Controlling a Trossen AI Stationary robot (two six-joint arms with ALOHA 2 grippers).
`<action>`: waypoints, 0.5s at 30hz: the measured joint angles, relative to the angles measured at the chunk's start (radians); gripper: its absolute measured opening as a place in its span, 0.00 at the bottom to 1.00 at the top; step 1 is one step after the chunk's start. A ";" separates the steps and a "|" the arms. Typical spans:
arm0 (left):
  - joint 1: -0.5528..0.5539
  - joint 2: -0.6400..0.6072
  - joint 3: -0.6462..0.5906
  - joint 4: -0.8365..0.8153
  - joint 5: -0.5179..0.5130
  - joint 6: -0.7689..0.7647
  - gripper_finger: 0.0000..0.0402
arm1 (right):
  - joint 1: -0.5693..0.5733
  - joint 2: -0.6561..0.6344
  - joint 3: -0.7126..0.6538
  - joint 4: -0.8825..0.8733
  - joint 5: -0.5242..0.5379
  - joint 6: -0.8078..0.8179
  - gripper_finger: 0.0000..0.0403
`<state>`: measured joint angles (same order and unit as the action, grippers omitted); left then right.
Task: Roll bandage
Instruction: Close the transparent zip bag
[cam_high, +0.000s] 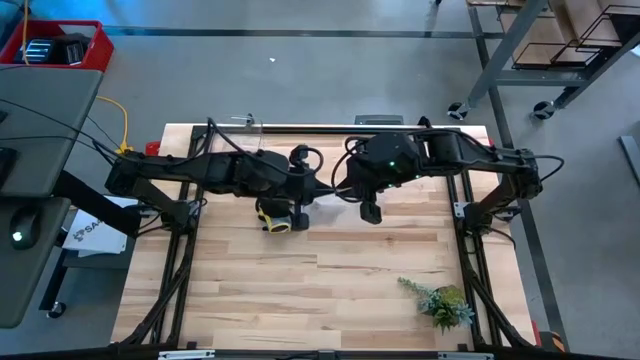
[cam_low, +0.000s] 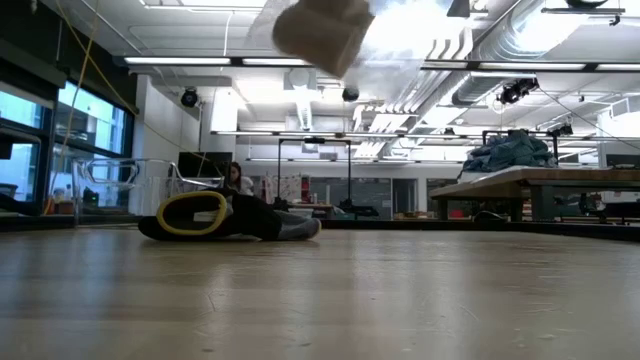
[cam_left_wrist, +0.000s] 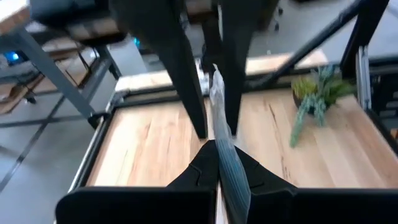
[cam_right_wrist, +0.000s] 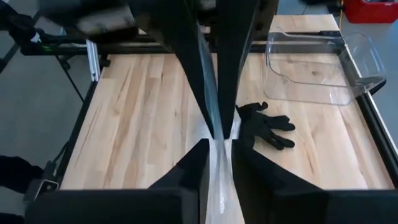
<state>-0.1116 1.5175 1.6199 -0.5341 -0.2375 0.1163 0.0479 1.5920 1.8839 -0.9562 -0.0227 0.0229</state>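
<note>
The bandage is a narrow, sheer white strip held in the air between my two grippers above the middle of the table. My left gripper is shut on one part of it and my right gripper is part open around another. In the high view the left gripper and the right gripper stand close together, facing each other. A pale, blurred lump shows high in the low view; what it is I cannot tell. The black-and-grey work glove lies flat on the table below the grippers. My left gripper pinches the bandage strip between its two fingers. From there the strip runs straight to the other gripper's fingers, lifted clear of the table. One layer or several, I cannot tell. My right gripper, part open, has the bandage strip between its two fingers. The strip runs straight on between the left gripper's fingers and is clear of the table. Below that, more strip shows between my fingers.
A clear plastic container stands at the table's far edge, to the left of the middle. A small green plant lies near the front right corner. The glove also shows in the low view and in the high view.
</note>
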 joint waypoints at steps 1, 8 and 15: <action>0.000 0.000 -0.001 -0.017 0.000 0.000 0.00 | 0.000 -0.001 0.000 0.005 0.000 0.005 0.14; 0.000 0.000 -0.001 0.014 -0.008 -0.007 0.00 | 0.000 0.005 0.000 0.003 -0.013 0.004 0.14; 0.000 0.000 -0.001 -0.005 -0.009 -0.007 0.00 | 0.000 0.007 0.000 0.003 -0.014 0.004 0.14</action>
<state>-0.1120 1.5177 1.6192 -0.5393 -0.2462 0.1093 0.0479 1.5990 1.8839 -0.9529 -0.0367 0.0273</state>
